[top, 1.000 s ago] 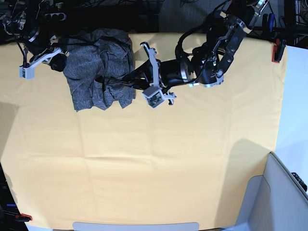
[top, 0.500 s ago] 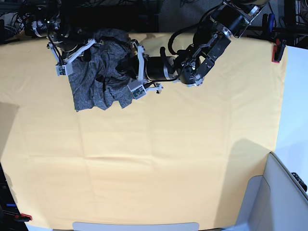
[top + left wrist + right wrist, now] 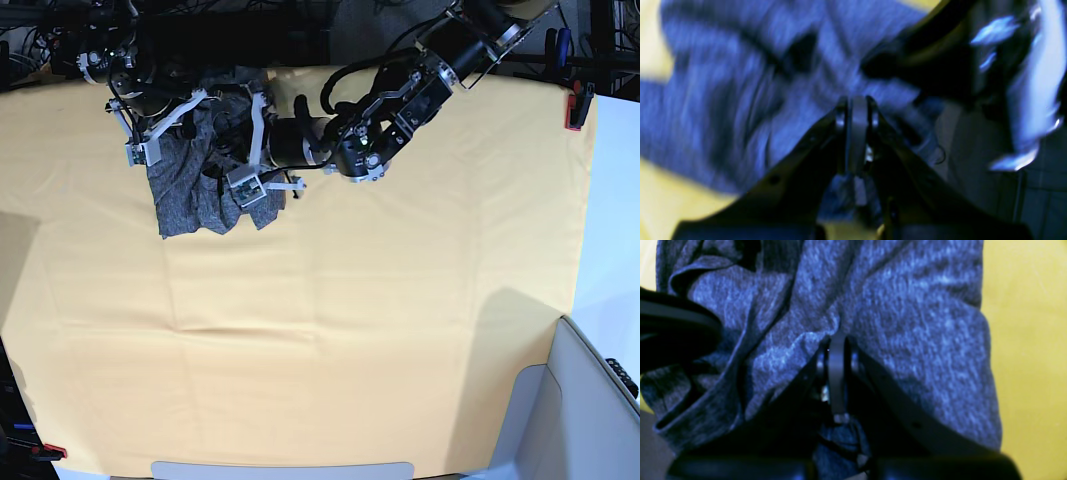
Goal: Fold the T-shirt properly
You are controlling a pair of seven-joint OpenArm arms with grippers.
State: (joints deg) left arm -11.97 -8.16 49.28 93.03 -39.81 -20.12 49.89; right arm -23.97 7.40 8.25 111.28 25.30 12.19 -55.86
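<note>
Lying bunched at the far edge of the tabletop (image 3: 330, 330), the T-shirt (image 3: 190, 195) is a crumpled heap directly beneath both arms, and it fills each wrist view with heathered grey knit. The right gripper (image 3: 836, 350) has its jaws pressed fully together, their tips set against a raised ridge of cloth just ahead of them; whether any fabric is pinched between them cannot be told. The left gripper (image 3: 856, 110) is likewise closed tight, with the shirt spread ahead of it and to its left, but that view is smeared by motion blur, so contact is uncertain.

Judging by the deep folds and soft creases, this fabric is thin, light and limp. It should drape rather than hold a shape, and a pinch on a single layer will likely drag neighbouring layers along. It looks neither slippery nor fragile, though loose knit can stretch under a hard pull.

A sensible hold would be on a clear seam: the rolled hem edge visible low and to the left of the right gripper, or a shoulder or collar line once one is exposed, with the two arms taking points well apart.
</note>
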